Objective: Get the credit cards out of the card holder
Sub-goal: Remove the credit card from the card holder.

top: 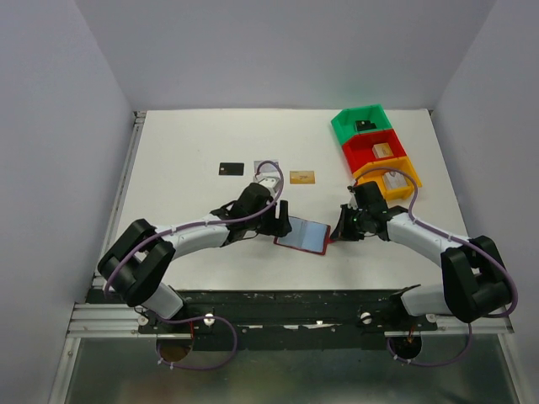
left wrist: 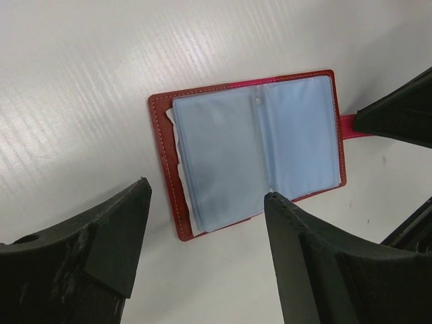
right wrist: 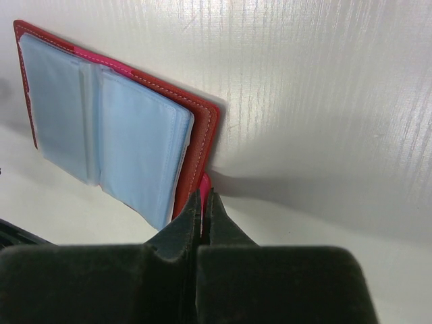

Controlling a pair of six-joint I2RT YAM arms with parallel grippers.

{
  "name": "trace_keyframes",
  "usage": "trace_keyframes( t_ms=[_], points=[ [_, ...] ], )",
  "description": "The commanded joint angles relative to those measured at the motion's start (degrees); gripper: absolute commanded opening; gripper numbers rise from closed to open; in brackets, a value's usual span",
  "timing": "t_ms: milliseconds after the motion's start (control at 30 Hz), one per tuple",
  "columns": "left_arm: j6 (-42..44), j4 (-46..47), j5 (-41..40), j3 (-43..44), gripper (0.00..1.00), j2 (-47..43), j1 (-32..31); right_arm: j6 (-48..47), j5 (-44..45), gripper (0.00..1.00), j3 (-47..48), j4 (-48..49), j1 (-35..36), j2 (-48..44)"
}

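While the right pincer (right wrist: 204, 202) pinches the tab (left wrist: 347, 126) of the open card holder (left wrist: 250, 152), the left pincer (left wrist: 206, 190) stands spread.

White table (top: 194, 135). Bears, near the front middle, open card holder (top: 301, 236), blue lining up. Farther back, in a row: black card (top: 231, 168), greyish card (top: 255, 166) partly hidden, gold-tan card (top: 302, 177). Far right, touching: green bin (top: 344, 126), red bin (top: 358, 151), orange bin (top: 410, 173).

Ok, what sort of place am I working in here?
Most likely a lab robot test cell, not a home or shop: a white table boxed in by blank grey panels, the left arm and right arm bolted to a metal rail at its near edge, and coloured bins.
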Motion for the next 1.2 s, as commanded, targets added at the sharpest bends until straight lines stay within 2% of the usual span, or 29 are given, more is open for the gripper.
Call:
trace_keyframes(
  t_ms=[0, 300, 533, 1167],
  points=[
    [0.2, 2.8, 0.7, 0.4, 0.80, -1.3, -0.9, 0.4, -0.9, 0.00, 0.4, 1.1, -0.3, 0.2],
    [4.0, 0.1, 1.6, 4.8, 0.80, 2.3, -4.9, 0.5, -0.9, 0.00, 0.4, 1.1, -0.4, 0.4],
    [3.8, -2.6, 1.8, 6.5, 0.80, 5.5, -4.9, 0.5, -0.9, 0.00, 0.4, 1.1, -0.3, 0.4],
    [2.6, -6.5, -1.4, 6.8, 0.80, 6.6, -4.7, 0.4, -1.0, 0.00, 0.3, 1.1, -0.3, 0.0]
  ],
)
